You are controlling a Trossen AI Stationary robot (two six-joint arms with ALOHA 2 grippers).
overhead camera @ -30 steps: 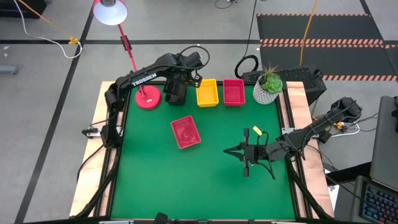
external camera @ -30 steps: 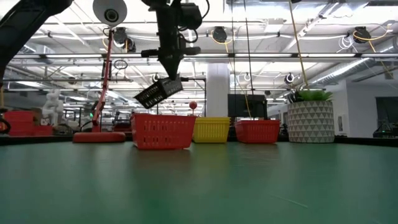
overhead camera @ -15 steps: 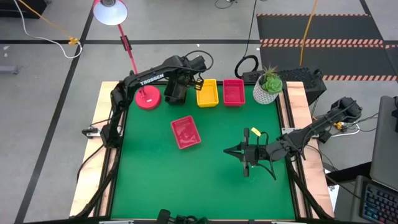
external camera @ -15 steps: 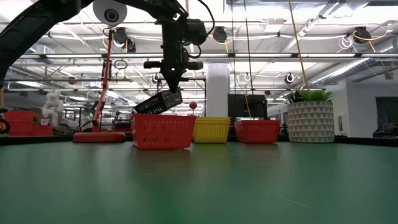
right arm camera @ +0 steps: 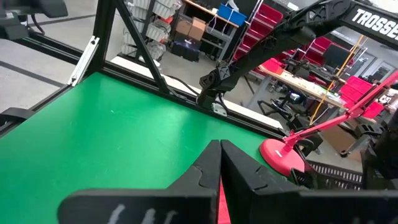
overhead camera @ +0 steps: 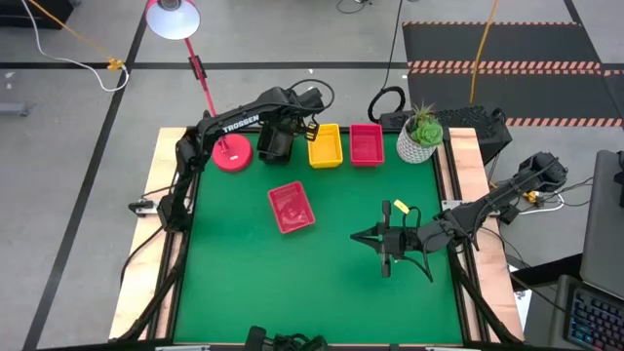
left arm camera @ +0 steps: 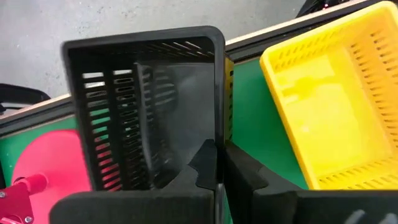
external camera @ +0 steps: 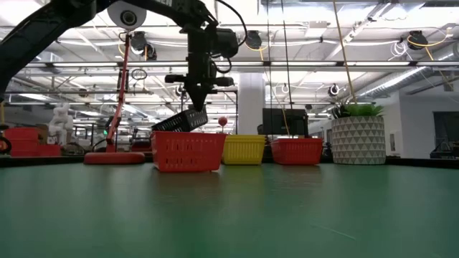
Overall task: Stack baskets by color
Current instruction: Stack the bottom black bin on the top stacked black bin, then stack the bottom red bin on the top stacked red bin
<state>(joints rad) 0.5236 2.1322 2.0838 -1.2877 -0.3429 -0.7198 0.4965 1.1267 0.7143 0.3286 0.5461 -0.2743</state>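
My left gripper (overhead camera: 289, 129) is shut on a black basket (left arm camera: 143, 112) near the table's far edge, between the round pink lamp base (overhead camera: 232, 154) and a yellow basket (overhead camera: 325, 144). In the low view the black basket (external camera: 179, 122) hangs tilted. Its lower end is hidden behind a red-pink basket (external camera: 185, 150) that stands on its bottom mid-table (overhead camera: 292, 208). Another red-pink basket (overhead camera: 367, 143) stands to the right of the yellow one. My right gripper (overhead camera: 359, 237) waits shut, level, over the table's right half. My left gripper pinches the black basket's side wall (left arm camera: 219, 134), the one next to the yellow basket, with one finger inside the basket and one outside. The fingers come steeply from above. The basket hangs tilted below them; whether its low end touches the table is hidden.
A white plant pot (overhead camera: 420, 139) stands at the far right corner. The lamp's pink stem (overhead camera: 202, 73) rises from its base beyond the far edge. Open green table (overhead camera: 292, 292) lies toward the near edge.
My left gripper has gone down with the black basket, which now hangs lower behind the red-pink basket and stays tilted. The gripper has stayed shut on it.
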